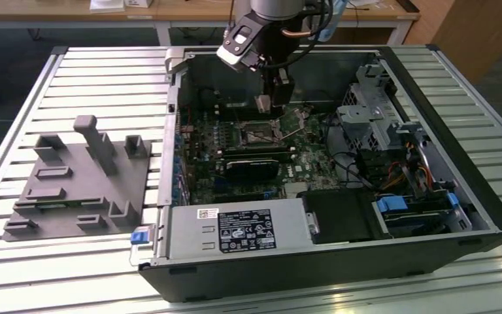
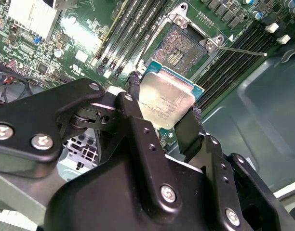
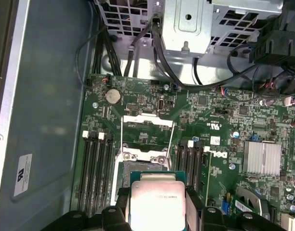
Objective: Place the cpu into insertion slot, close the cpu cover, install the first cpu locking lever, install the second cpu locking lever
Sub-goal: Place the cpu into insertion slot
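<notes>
From the exterior view's left: one grey fixture block (image 1: pixel 76 180) rests on the surface (image 1: pixel 102 65), well apart from the insertion slot (image 1: pixel 255 131), which sits inside the open computer case (image 1: pixel 277 275). Your single pincer (image 2: pixel 164 102) is clenched on the one cpu (image 2: pixel 167 98) by two opposite edges. The chip is square, so no long axis applies. It hangs above the slot, apart from it, with the socket bare beneath. The one cpu cover (image 3: pixel 147 126) appears swung open at the slot's edge away from the pincer.
</notes>
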{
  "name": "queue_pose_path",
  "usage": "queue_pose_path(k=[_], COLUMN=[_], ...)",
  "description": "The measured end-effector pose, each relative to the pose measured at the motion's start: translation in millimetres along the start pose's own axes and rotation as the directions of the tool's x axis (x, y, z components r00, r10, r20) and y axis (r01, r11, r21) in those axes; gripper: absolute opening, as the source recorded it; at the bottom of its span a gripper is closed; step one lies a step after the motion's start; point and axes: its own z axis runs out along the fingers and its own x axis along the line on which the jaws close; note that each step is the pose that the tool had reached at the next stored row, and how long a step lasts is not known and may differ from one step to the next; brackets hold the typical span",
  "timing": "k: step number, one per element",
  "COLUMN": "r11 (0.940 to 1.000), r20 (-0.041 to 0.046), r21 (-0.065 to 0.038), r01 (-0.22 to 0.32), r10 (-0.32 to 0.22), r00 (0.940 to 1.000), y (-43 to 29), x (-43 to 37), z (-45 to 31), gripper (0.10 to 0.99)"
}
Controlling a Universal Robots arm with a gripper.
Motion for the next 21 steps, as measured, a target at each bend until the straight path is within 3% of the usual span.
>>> queue_pose_path(k=[14, 21], r11=[1.0, 1.0], r20=[0.0036, 0.0144], r21=[0.0, 0.0], r01=[0.0, -0.006], r10=[0.0, 0.006], r00=[1.0, 0.9999], y=[-0.6, -0.6], x=[1.8, 10.0], z=[9.0, 17.0], gripper=[0.541, 0.541])
